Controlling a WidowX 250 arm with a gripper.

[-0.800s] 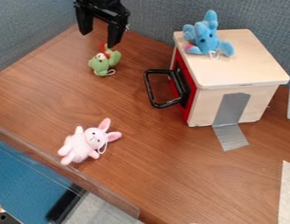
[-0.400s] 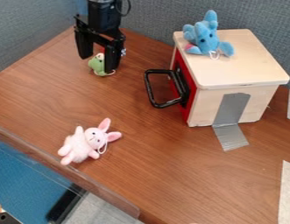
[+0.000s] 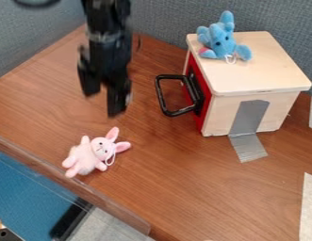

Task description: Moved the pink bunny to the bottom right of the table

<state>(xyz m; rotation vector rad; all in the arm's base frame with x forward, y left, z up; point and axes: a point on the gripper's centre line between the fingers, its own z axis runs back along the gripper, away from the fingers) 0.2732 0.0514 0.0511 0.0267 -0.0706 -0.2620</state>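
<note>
Hanging down in the upper left of the camera view: black arm [image 3: 108, 23], pointing its fingers [image 3: 118, 96] at the desk [image 3: 183, 179]. Spread well apart at the tips, with a wide gap between, gripping nothing. Blurry there. Up and slightly right of the pink bunny [image 3: 87, 157] in the view, apart from it. Can't tell exact height over the desk.

Bunny: lying on the desk, lower left of the view, near the front edge. Face up, tilted toward the right, ears spread to upper right, feet toward lower left. White loop of string [image 3: 110, 160] beside the face, just below the ears.

Upper right: pale wooden box [image 3: 249, 70], standing upright on the desk, well apart from the bunny. Red door [image 3: 202, 110] on the left side, carrying a black handle [image 3: 165, 106], sticking out toward the left. Grey tape [image 3: 248, 122] running down the near side and onto the desk. On top of the box, near the back left corner: blue plush toy [image 3: 219, 41], lying sprawled, with one leg up, small pink patch low on the left, white string loop [image 3: 230, 60] in front.

Off-white strip [image 3: 307, 209] at the lower right edge of the view. Grey-blue fabric partition [image 3: 164, 21] behind the desk. Clear edging [image 3: 98, 197] along the lower left edge of the desk.
</note>
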